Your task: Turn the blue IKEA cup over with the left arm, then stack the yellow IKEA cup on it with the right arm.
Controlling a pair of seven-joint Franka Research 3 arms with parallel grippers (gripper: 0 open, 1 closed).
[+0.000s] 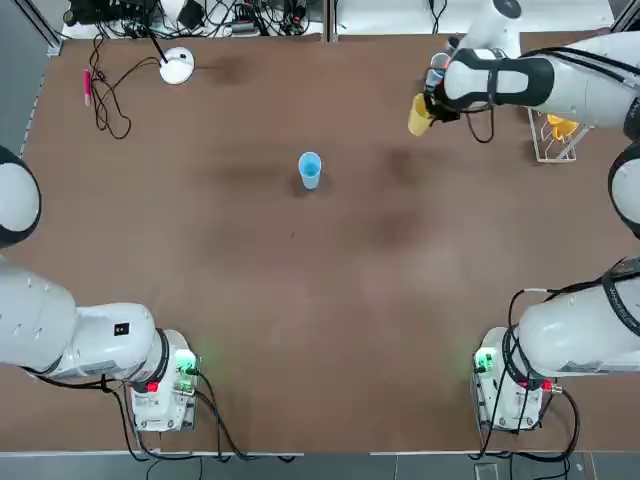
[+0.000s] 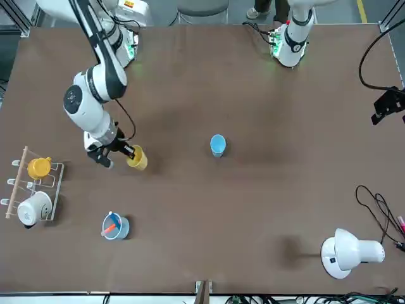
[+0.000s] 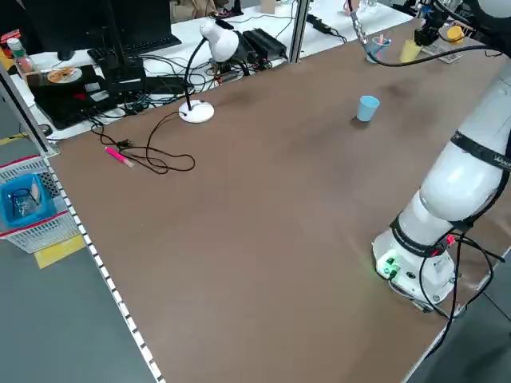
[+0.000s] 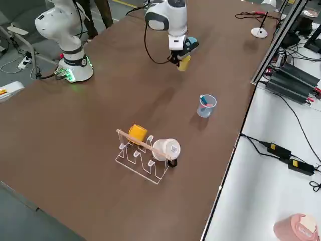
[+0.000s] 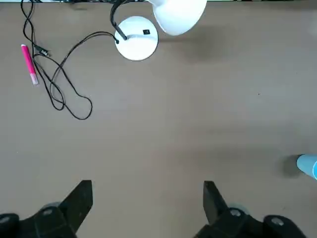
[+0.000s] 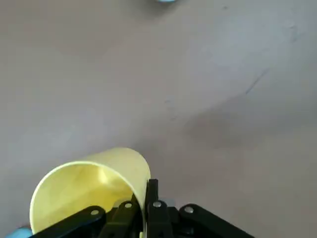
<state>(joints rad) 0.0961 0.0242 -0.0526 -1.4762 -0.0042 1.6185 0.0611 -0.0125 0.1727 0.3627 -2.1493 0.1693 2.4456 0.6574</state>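
Note:
The blue IKEA cup (image 1: pixel 310 170) (image 2: pixel 218 145) stands alone at the middle of the table; its open end is up. It also shows at the edge of the left wrist view as the blue IKEA cup (image 5: pixel 309 164). My right gripper (image 1: pixel 432 106) (image 2: pixel 118 151) is at the far right side, shut on the wall of the yellow IKEA cup (image 1: pixel 420 115) (image 2: pixel 137 158) (image 6: pixel 89 191). That cup is roughly upright, mouth up, clear of the table. My left gripper (image 5: pixel 147 203) (image 2: pixel 387 104) hangs open with nothing in it, high over the left side.
A wire rack (image 1: pixel 555 135) (image 2: pixel 31 190) with an orange-yellow mug and a white mug stands at the right edge. A clear blue cup with pink sticks (image 2: pixel 114 226) (image 4: pixel 205 105) sits beyond the right gripper. A white desk lamp (image 1: pixel 177 65), its cable and a pink pen (image 1: pixel 87 85) lie far left.

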